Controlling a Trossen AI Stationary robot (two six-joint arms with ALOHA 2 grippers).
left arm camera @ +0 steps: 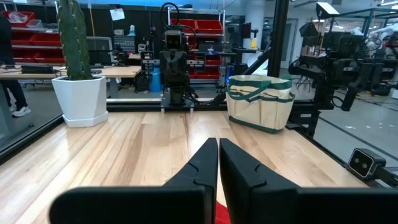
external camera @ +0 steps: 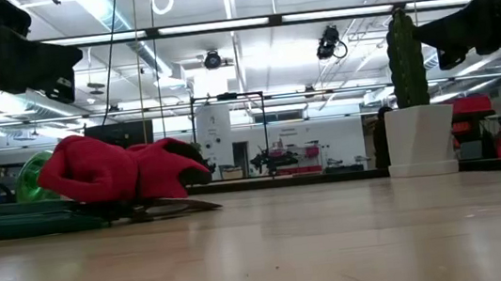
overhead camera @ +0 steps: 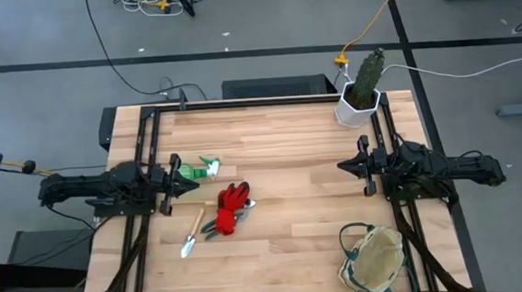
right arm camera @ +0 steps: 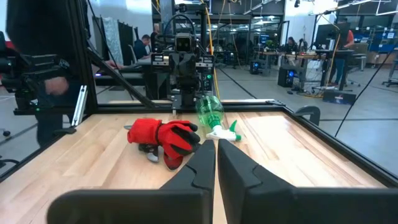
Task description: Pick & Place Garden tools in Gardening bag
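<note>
Resting hands [left arm camera: 218, 163] [right arm camera: 216, 167], both closed, empty

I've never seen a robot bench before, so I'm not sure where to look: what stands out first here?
The bright red gloves jump out, heaped on the pruners on the left half of the wooden table, with a green spray bottle and a trowel close by. A tall green cactus in a white pot stands at the far right corner, and the beige gardening bag sits at the near right. Both dark arms wait at the sides, left hand and right hand shut.
</note>
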